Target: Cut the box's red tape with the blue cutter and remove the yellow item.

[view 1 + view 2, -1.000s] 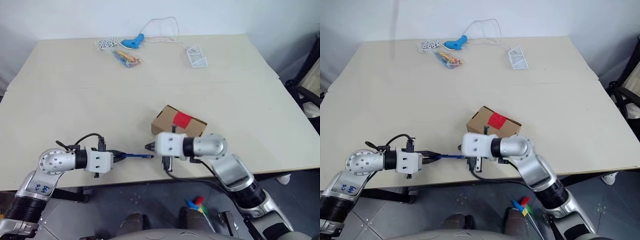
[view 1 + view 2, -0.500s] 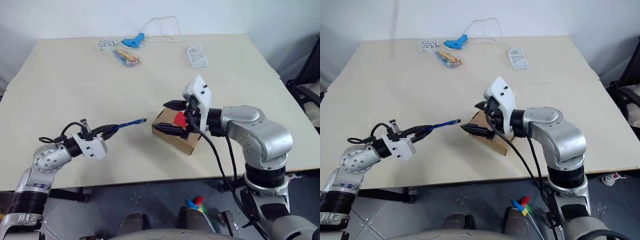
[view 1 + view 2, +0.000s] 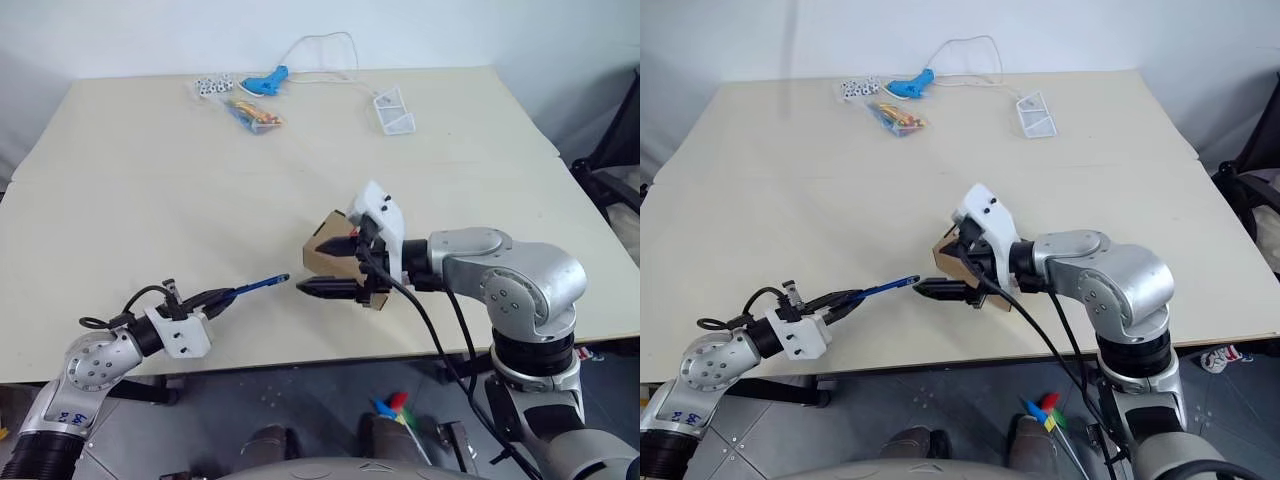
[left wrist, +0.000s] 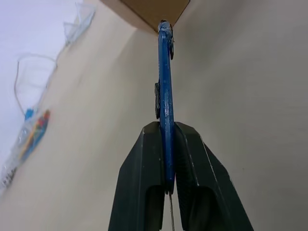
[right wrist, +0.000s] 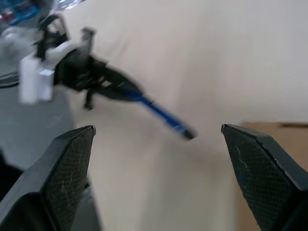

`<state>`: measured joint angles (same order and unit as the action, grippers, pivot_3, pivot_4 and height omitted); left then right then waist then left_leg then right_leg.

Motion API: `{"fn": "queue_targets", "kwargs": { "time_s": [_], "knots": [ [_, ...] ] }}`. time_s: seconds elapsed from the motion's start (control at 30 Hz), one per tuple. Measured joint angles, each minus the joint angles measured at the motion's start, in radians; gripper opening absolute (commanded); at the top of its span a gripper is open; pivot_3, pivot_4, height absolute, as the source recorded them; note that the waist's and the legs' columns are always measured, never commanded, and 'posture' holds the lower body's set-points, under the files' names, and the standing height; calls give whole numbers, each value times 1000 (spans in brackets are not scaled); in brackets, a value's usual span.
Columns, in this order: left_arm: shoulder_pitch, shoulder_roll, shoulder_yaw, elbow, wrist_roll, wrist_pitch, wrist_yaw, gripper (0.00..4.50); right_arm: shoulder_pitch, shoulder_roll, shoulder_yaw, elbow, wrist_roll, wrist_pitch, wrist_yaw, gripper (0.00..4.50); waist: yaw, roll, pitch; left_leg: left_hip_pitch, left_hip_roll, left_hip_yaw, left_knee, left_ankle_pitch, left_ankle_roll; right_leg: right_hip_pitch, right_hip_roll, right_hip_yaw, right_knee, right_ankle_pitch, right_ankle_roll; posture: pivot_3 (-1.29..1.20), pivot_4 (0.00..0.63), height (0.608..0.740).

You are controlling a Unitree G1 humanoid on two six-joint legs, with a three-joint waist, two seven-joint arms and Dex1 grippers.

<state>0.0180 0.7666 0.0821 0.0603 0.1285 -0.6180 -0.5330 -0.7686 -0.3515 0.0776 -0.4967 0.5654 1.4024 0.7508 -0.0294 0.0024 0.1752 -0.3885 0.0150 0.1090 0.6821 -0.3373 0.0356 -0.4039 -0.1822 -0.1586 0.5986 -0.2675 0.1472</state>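
The brown box [image 3: 321, 252] sits near the table's front edge, mostly covered by my right hand. The red tape is hidden behind that hand, and the yellow item is out of view. My right gripper [image 3: 312, 266] is open wide at the box's left corner, one finger above and one below; I cannot tell whether they touch it. Left of it, my left gripper [image 3: 228, 294] is shut on the blue cutter [image 3: 262, 285]. The cutter's tip points at the box, a short gap away. The left wrist view shows the cutter [image 4: 165, 72] clamped between both fingers [image 4: 144, 159].
At the table's far side lie a light-blue corded tool [image 3: 265, 80], a packet of colourful sticks [image 3: 255, 115], a small bag of white pieces [image 3: 211, 88] and a clear wire-framed holder [image 3: 395, 111]. The table's front edge [image 3: 300, 350] runs just below both grippers.
My right gripper, shut at the cutter's tip a second ago, has let go, opened wide and risen to the box. The left gripper keeps the cutter, now tilted toward the box.
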Motion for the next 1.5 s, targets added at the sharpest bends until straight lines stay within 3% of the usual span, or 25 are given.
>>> {"fn": "queue_targets", "kwargs": {
  "time_s": [0.13, 0.2, 0.5, 0.73, 0.83, 1.1, 1.27, 1.5],
  "knots": [
    [58, 14, -5, -88, -122, 155, -97, 411, 6, -11, 3, -15, 37, 0, -14, 4407, -2, 0, 0, 0, 1, 1, 0, 0, 0, -2, 0, 0, 1, 0, 0, 0, 150, 740],
    [97, 36, -11, -160, -239, 323, -176, 411, 15, -27, 5, -15, 53, 0, -19, 4407, -2, 0, 0, -1, 2, 1, 0, 0, 0, -3, 0, 1, 1, 0, 0, 0, 150, 740],
    [110, 93, 39, -322, -585, 806, -353, 411, 20, -34, 13, -16, 104, -13, -39, 4407, 1, 0, 0, -1, 1, 2, 0, 0, 0, -4, 1, 1, 2, 0, 0, 0, 150, 740],
    [101, 108, 84, -362, -650, 946, -388, 411, 20, -35, 16, -15, 127, -39, -57, 4407, 2, 0, 0, -1, 0, 3, 0, 0, -1, -4, 1, 1, 2, 0, 0, 0, 150, 740],
    [90, 98, 83, -359, -587, 862, -395, 411, 33, -60, 23, -18, 128, -54, -61, 4407, 4, 0, 0, -1, -1, 4, 0, -1, -1, -4, 1, 1, 2, 0, 0, 0, 150, 740],
    [4, 8, 21, -145, -222, 290, -315, 411, 55, -108, 52, -32, 140, -87, -60, 4407, 2, 0, 0, -1, 0, 8, -1, -1, -1, -6, 1, 1, 0, 1, -1, 0, 150, 740],
    [-78, -34, 30, -5, 34, -32, -94, 411, 48, -51, 49, 5, 189, -42, -83, 4407, 2, 0, 0, -1, 0, 7, -1, -1, 0, -6, 0, 1, 0, 1, -2, 0, 150, 740],
    [-112, -87, 129, 29, 316, -233, 257, 411, -87, 54, -90, 171, 266, 137, -135, 4407, 1, 0, 0, -1, 1, 7, 0, -1, 0, -6, 0, 1, 2, 1, -2, 0, 150, 740]
  ]
}}
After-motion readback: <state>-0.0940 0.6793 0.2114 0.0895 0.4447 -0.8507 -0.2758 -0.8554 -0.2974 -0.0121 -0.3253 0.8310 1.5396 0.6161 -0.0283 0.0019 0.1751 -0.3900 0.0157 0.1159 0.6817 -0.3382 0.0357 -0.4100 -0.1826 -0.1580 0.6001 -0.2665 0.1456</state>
